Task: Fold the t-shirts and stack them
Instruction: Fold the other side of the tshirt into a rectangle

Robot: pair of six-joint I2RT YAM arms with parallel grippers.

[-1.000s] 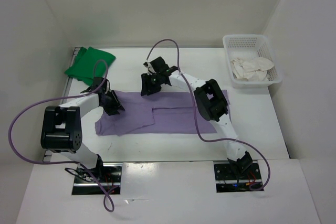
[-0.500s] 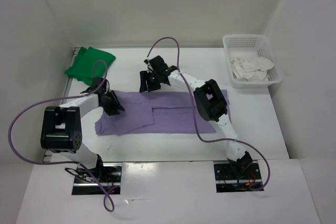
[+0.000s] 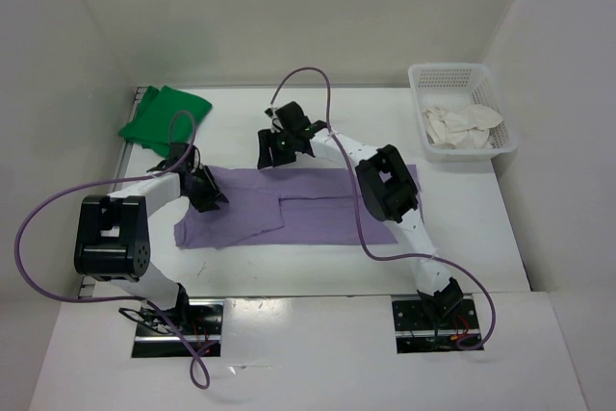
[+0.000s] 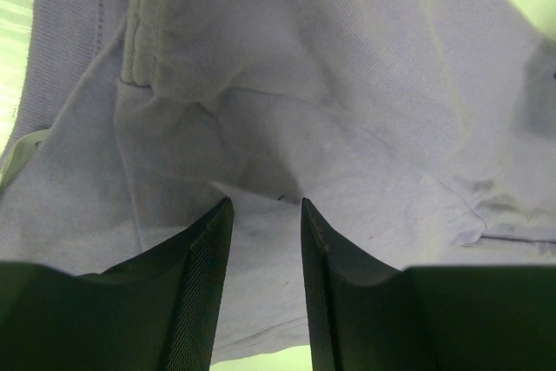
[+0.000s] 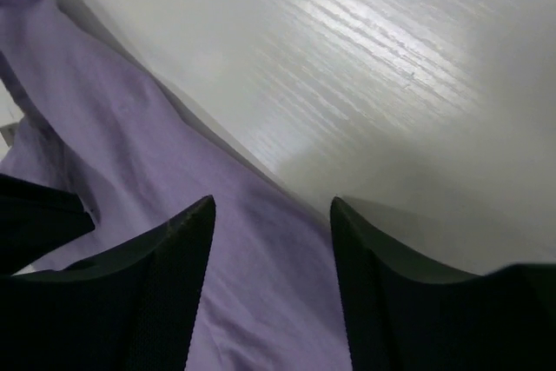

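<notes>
1. The lavender-purple t-shirt (image 3: 318,209) is lying spread across the middle of the table (image 3: 481,228), with a flap doubled over on its left half. The green t-shirt (image 3: 159,120) is sitting folded at the far left corner. The cream-white t-shirt (image 3: 460,125) is waiting in the white lattice basket (image 3: 443,67) at the far right.
2. The left gripper (image 4: 265,202) is hovering open over the purple shirt near its left end. Its jaws are standing partway open above the cloth, and creases are running into the gap.
3. The right gripper (image 5: 271,206) is hovering released over the shirt's far edge. Its jaws are standing wide, with only flat cloth and bare tabletop between them.
4. If one end is pinched and the other free, any pull by the left arm alone is risking a skew — the whole shirt would be sliding instead of folding, and the doubled flap could be falling open.
5. The left gripper may be taking more than one layer when it closes, which would be dragging the underside along and wrinkling the fold.
6. If the right gripper is coming down at the very hem, it could be closing on the table and missing the cloth — or nudging the edge out of line.
</notes>
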